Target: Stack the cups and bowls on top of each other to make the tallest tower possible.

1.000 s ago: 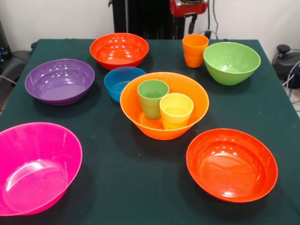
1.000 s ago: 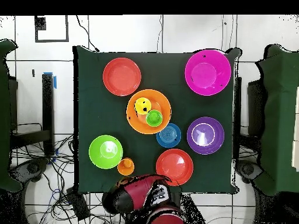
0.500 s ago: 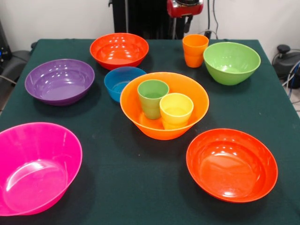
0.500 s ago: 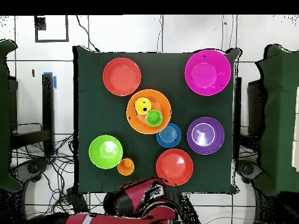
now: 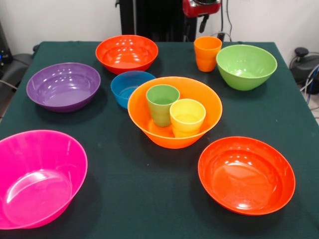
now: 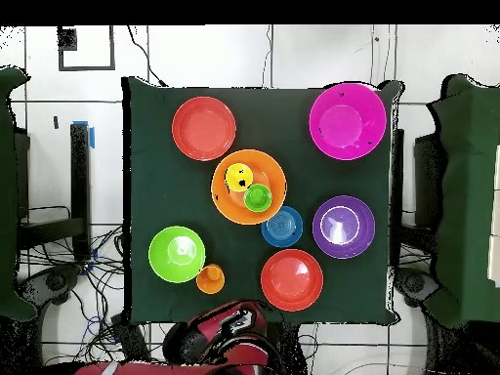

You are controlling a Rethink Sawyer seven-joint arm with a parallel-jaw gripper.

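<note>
Arm (image 6: 220,337) swinging behind the table edge; cups and bowls unchanged.
Gripper (image 5: 203,20) open; orange cup (image 5: 207,54) waiting nearest.

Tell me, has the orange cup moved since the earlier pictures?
No. The orange cup stands in the same place beside the lime green bowl, at the same gap, in both views.

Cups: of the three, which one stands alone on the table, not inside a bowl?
The orange cup, beside the lime green bowl. The green cup and yellow cup both stand inside the large light orange bowl.
</note>
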